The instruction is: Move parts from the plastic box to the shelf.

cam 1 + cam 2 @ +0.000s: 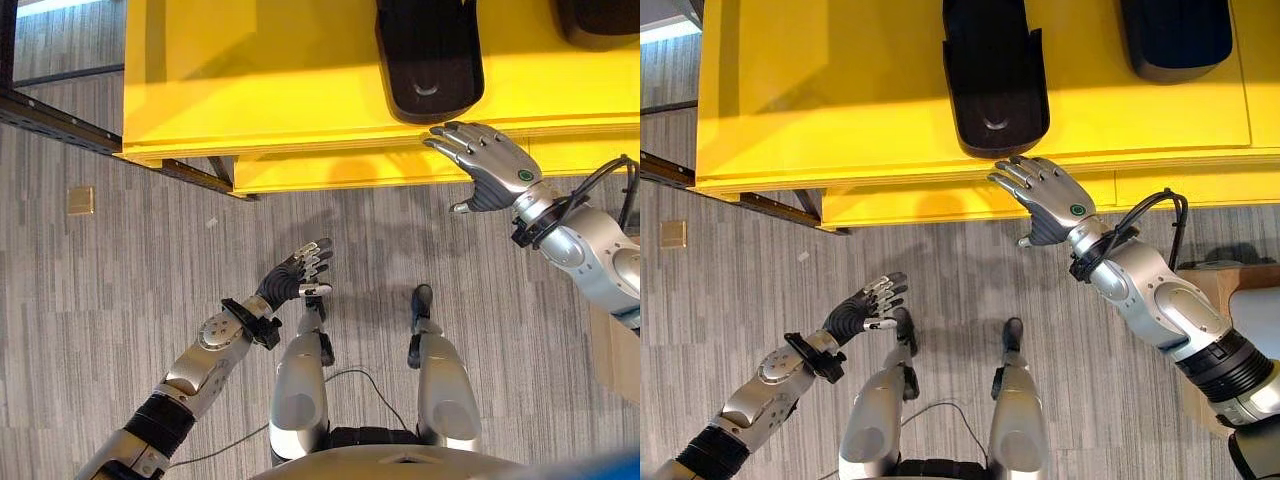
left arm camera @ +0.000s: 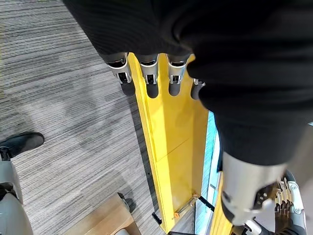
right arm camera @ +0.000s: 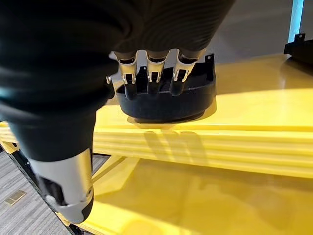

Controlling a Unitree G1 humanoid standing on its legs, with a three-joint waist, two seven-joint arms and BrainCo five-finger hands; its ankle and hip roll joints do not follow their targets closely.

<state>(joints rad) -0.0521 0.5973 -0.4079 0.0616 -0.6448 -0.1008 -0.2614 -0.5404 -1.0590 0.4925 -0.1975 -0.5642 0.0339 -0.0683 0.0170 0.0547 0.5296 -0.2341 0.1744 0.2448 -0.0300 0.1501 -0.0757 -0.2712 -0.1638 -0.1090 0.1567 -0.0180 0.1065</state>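
Note:
A black moulded part (image 1: 430, 55) lies on the yellow shelf (image 1: 250, 80), near its front edge. My right hand (image 1: 485, 160) hovers open just in front of that part (image 3: 166, 100), fingers spread over the shelf's edge (image 3: 244, 112) and holding nothing. A second black part (image 1: 1175, 35) rests farther right on the same shelf. My left hand (image 1: 298, 272) hangs low over the carpet, short of the shelf, its fingers (image 2: 149, 78) relaxed and empty.
A lower yellow shelf level (image 1: 330, 170) juts out under the top one. A dark metal frame (image 1: 50, 120) runs along the left. A cardboard box (image 1: 612, 350) stands on the floor at the right, and a small brass plate (image 1: 80, 200) is set in the carpet.

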